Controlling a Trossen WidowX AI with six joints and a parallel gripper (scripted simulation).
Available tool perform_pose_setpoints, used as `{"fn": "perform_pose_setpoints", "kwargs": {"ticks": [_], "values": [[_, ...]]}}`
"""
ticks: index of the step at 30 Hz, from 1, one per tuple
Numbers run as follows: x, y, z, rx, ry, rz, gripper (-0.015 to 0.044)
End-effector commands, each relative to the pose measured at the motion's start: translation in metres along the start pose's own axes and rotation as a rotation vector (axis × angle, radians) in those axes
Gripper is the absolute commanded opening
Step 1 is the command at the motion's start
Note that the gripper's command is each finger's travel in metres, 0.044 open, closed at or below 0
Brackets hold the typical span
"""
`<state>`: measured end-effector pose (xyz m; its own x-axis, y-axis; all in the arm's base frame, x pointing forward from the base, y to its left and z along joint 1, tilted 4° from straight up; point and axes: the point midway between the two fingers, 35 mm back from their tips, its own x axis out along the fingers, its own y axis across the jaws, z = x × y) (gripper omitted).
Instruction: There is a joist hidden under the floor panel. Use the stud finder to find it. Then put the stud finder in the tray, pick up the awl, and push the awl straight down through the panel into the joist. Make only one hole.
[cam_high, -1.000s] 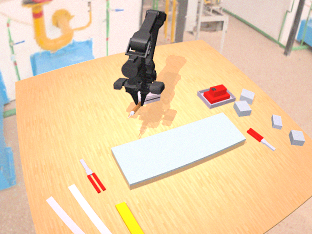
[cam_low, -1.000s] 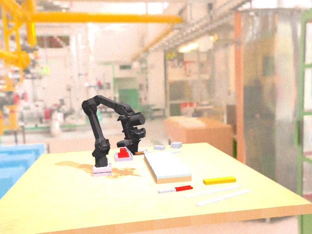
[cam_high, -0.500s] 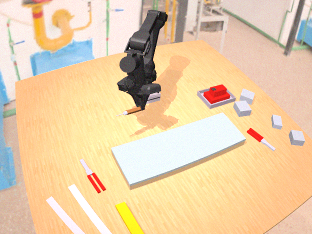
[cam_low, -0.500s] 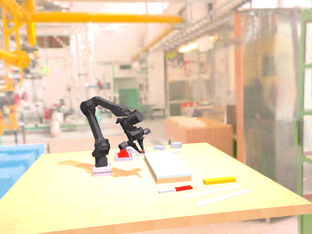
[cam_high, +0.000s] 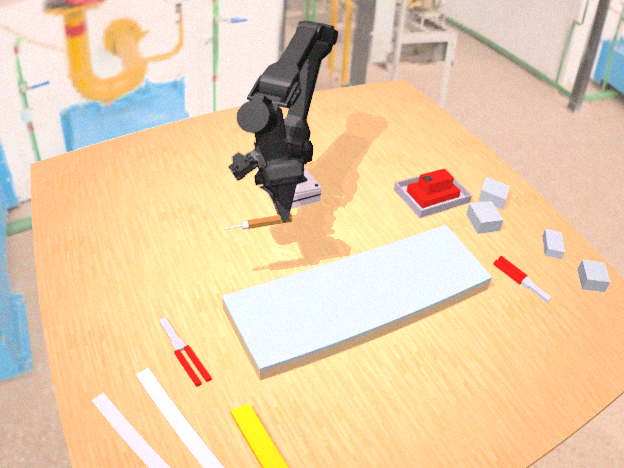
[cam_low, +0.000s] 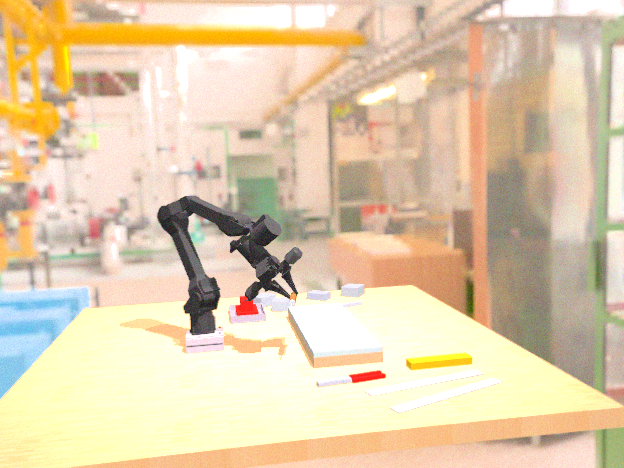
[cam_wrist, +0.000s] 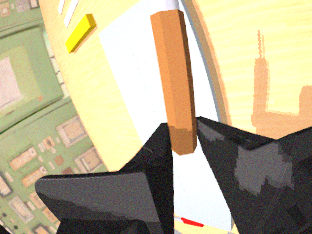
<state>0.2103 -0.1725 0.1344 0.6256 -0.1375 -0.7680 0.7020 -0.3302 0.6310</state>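
Note:
My gripper (cam_high: 286, 218) (cam_low: 294, 296) (cam_wrist: 182, 127) is shut on the awl's orange-brown handle near its butt end. The awl (cam_high: 263, 222) (cam_low: 293, 298) (cam_wrist: 175, 75) is in the air, lying nearly level, its thin tip to the left in the top view. The pale blue floor panel (cam_high: 352, 297) (cam_low: 335, 329) (cam_wrist: 125, 55) lies flat on the table; in the top view the awl is beyond its left part. No hole shows in its top. The joist is hidden. The red stud finder (cam_high: 434, 188) (cam_low: 246, 307) sits in the grey tray (cam_high: 420, 213) (cam_low: 246, 318), away from the gripper.
Several grey blocks (cam_high: 484, 217) (cam_low: 352, 289) lie beyond the panel's far end, near a red-handled tool (cam_high: 510, 270). Red-handled pliers (cam_high: 198, 362) (cam_low: 367, 376), a yellow bar (cam_high: 259, 435) (cam_low: 438, 361) (cam_wrist: 80, 33) and two white strips lie near the panel's other end.

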Motion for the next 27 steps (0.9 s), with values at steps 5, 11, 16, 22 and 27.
{"fn": "perform_pose_setpoints", "kwargs": {"ticks": [5,11,16,22,27], "values": [[-0.004,0.015,-0.001,0.244,0.031,0.122,0.0000],[-0.008,0.025,-0.001,0.420,0.072,0.201,0.0000],[-0.012,0.034,-0.002,0.562,0.119,0.261,0.0000],[-0.019,0.043,-0.004,0.726,0.188,0.323,0.0000],[-0.025,0.050,-0.006,0.857,0.256,0.364,0.0000]]}}
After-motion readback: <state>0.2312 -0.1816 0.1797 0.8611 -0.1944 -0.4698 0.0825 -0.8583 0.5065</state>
